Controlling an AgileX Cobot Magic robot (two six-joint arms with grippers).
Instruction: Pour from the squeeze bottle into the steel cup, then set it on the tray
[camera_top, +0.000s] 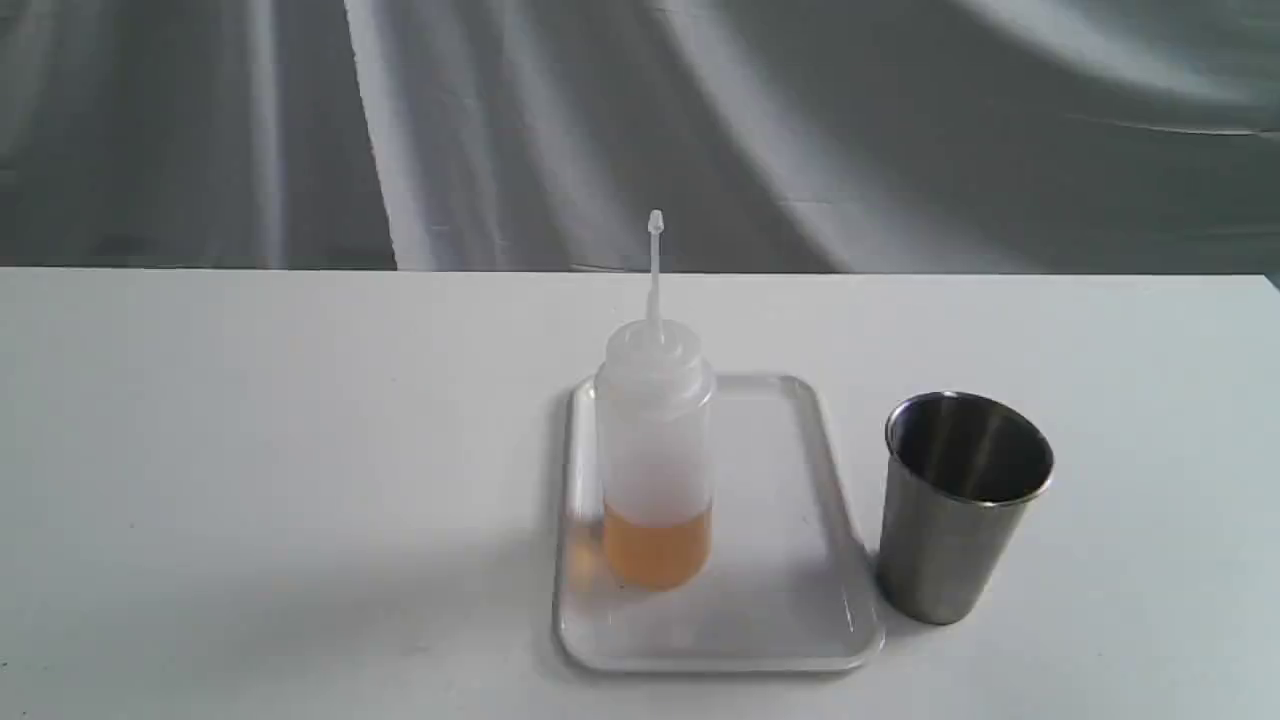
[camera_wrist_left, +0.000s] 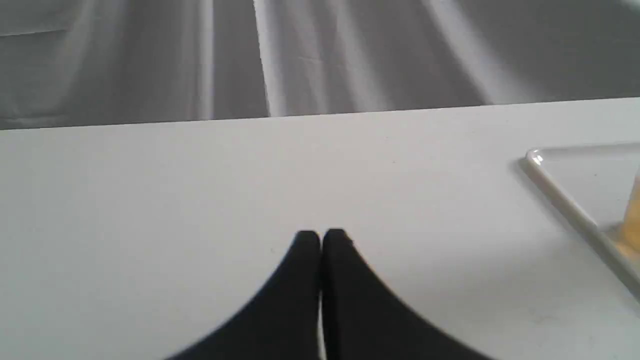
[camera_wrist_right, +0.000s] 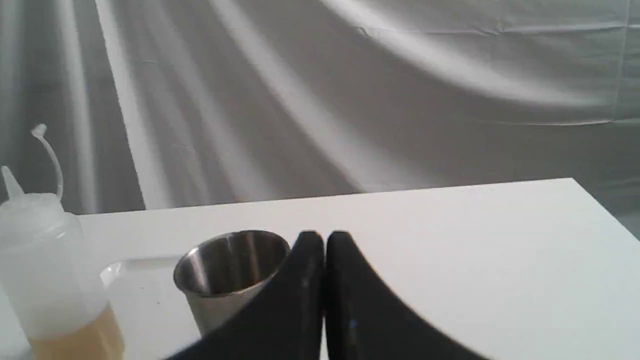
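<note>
The jaws of the left gripper (camera_wrist_left: 321, 237) are pressed together, black tips meeting with nothing between them, well above bare table. The right gripper (camera_wrist_right: 325, 239) has its jaws closed the same way, also empty, with the steel cup (camera_top: 950, 520) just beyond its tips.

The squeeze bottle (camera_top: 655, 450) stands upright on the left part of the tray (camera_top: 790, 620). Amber liquid fills its bottom portion, and its thin cap strap rises straight above the nozzle. The tray lies flat near the middle of the table (camera_top: 250, 450), closer to the near edge. The cup stands upright on the table just right of the tray; whether they touch cannot be told.

The table is plain matte white, with soft shadows around the tray and cup. Behind its straight far edge hangs a grey cloth backdrop (camera_top: 600, 120), creased into long folds with pale bands of light.
</note>
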